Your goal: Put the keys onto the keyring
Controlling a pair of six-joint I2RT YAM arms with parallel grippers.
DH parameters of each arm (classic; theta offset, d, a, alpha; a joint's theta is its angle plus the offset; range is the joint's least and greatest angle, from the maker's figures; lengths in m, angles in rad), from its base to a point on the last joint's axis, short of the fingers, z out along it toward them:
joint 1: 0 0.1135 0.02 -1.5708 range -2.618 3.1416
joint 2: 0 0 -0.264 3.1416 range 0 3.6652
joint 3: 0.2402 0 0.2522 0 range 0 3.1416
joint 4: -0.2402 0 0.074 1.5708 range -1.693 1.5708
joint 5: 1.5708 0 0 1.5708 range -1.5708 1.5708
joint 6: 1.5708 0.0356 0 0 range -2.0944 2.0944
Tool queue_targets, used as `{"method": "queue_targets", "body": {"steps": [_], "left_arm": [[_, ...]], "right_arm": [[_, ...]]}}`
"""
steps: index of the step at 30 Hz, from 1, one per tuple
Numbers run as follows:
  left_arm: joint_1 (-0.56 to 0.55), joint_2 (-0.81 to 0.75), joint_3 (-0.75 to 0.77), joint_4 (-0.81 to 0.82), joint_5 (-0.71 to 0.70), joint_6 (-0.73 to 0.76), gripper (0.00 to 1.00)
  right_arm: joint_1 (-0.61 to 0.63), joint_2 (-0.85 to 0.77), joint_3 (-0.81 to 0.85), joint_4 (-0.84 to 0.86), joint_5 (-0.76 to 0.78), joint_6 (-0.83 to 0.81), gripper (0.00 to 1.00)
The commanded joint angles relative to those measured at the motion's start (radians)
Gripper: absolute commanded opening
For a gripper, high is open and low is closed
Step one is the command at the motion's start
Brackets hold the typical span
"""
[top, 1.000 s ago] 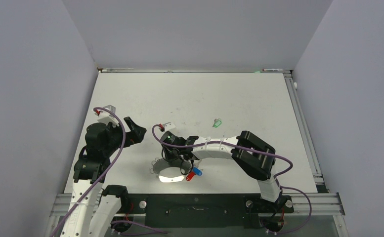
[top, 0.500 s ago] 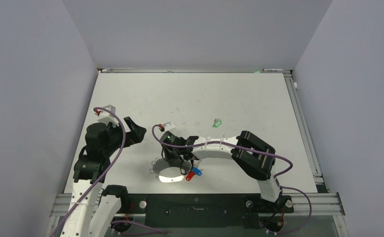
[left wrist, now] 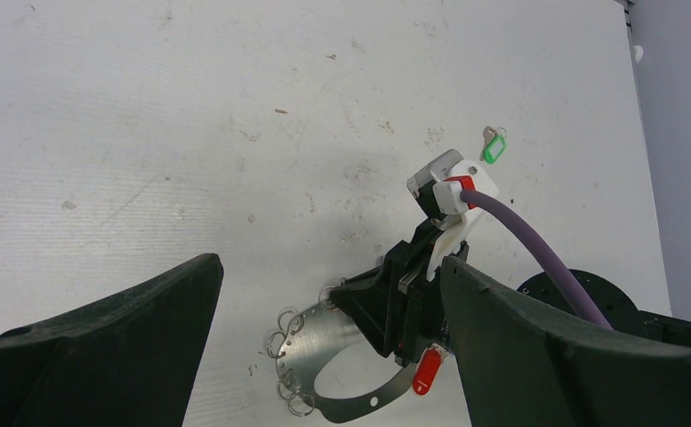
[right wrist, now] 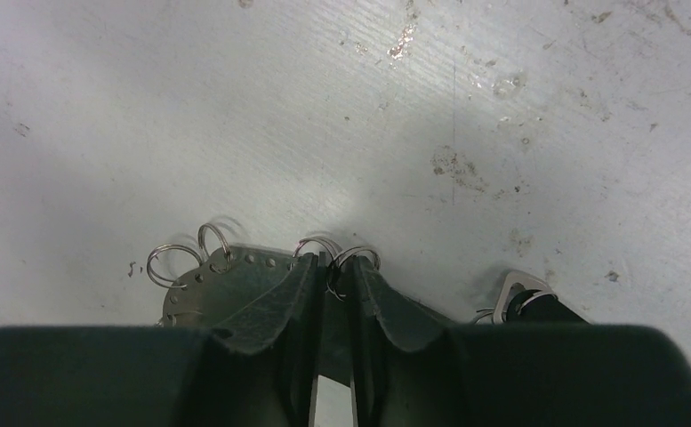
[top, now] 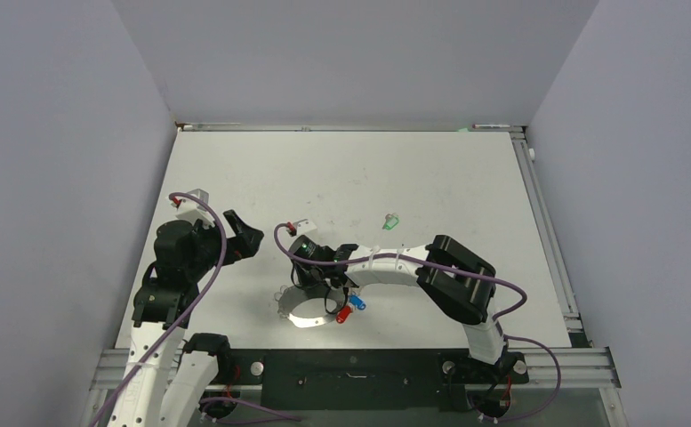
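The keyring (top: 301,318) is a flat silver metal loop with small split rings along its left edge, lying near the table's front. My right gripper (top: 321,289) is part open at its far band; the right wrist view shows a small gap between the fingers (right wrist: 275,298). A red key (top: 343,313) and a blue key (top: 358,303) sit at the ring's right end. The red key (left wrist: 426,371) and the ring (left wrist: 310,356) also show in the left wrist view. A green key (top: 390,221) lies alone farther back. My left gripper (top: 240,237) is open, empty, left of the ring.
The white table (top: 448,178) has scuffed marks and is walled by grey panels. A metal rail (top: 546,231) runs along its right edge. My right arm's purple cable (left wrist: 537,249) arches over the ring.
My right gripper has drawn the keyring slightly away from the front edge; the red and blue keys moved with it. The left arm has not moved.
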State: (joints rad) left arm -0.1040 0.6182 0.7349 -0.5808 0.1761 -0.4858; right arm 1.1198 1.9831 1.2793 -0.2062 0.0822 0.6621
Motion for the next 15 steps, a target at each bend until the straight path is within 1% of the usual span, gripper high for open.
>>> {"method": "queue_targets", "body": {"steps": [1,3,4,6,8,10,15], "left_arm": [[0.001,0.004,0.012,0.03,0.006,0.01,0.9],[0.001,0.006,0.012,0.031,0.006,0.011,0.9],[0.002,0.005,0.012,0.03,0.008,0.01,0.9],[0.001,0.005,0.012,0.03,0.008,0.01,0.9],[0.001,0.005,0.012,0.031,0.008,0.011,0.9],[0.001,0.005,0.012,0.032,0.008,0.01,0.9],[0.001,0.003,0.012,0.03,0.007,0.011,0.9]], "right_arm": [[-0.007,-0.031,0.038,-0.004,0.035,-0.021,0.2],[-0.009,-0.034,0.037,-0.005,0.036,-0.024,0.21],[-0.012,-0.035,0.038,-0.005,0.036,-0.025,0.2],[-0.014,-0.035,0.034,-0.004,0.038,-0.022,0.16],[-0.015,-0.036,0.031,-0.003,0.039,-0.022,0.09],[-0.015,-0.037,0.028,-0.002,0.039,-0.022,0.05],[-0.015,-0.051,0.025,-0.002,0.042,-0.02,0.06]]}}
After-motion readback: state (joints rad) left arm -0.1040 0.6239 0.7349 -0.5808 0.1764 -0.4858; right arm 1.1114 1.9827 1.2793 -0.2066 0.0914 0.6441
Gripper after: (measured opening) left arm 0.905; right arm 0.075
